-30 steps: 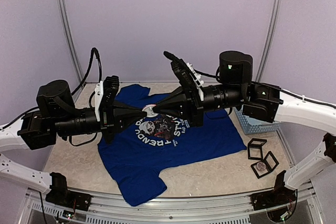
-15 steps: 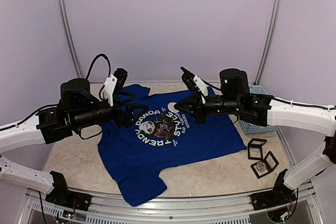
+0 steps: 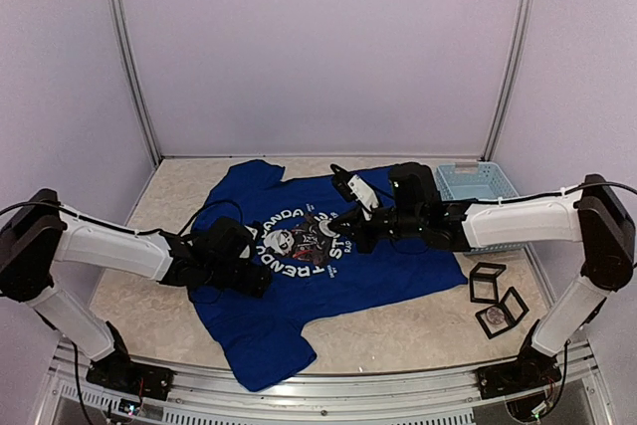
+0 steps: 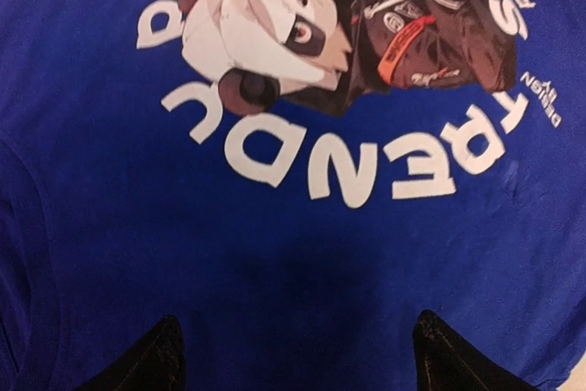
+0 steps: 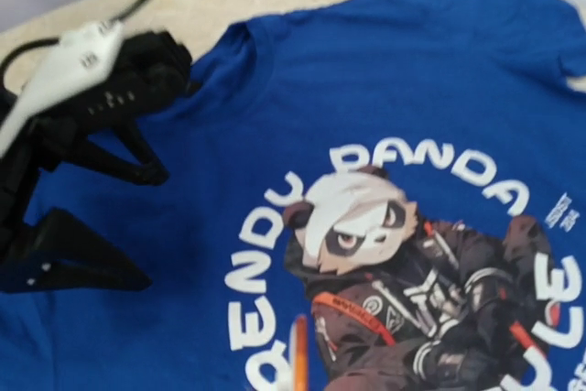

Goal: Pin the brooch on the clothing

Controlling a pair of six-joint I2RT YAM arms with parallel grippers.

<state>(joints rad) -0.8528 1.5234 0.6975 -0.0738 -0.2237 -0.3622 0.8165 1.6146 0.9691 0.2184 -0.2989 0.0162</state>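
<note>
The left claw (image 3: 257, 274) is reaching low over the left side of the T-shirt (image 3: 299, 301). Its jaws are standing wide apart with nothing between them. In its own wrist view the two black fingertips (image 4: 163, 354) are framing bare blue cloth, and it cannot be told whether they are touching it. Just ahead of this claw, the round panda print (image 4: 339, 52) is showing its white lettering.

The T-shirt is lying spread out on the beige desk (image 3: 129, 291), beneath both claws. In the right wrist view the left claw (image 5: 156, 224) is showing at the left, spread open over the cloth beside the print (image 5: 394, 254).

The right claw (image 3: 340, 230) is hovering at the far right edge of the print, facing the left claw across it, and its jaws are pressing together. An orange streak (image 5: 300, 345) is showing at the bottom of the right wrist view, too blurred to name. It cannot be told whether this claw is gripping the brooch.

To the right of the right claw and behind its arm, a light-blue basket (image 3: 476, 186) is sitting on the desk. Nearer the arm bases, black square frames (image 3: 488, 283) are lying beside the shirt's edge.
</note>
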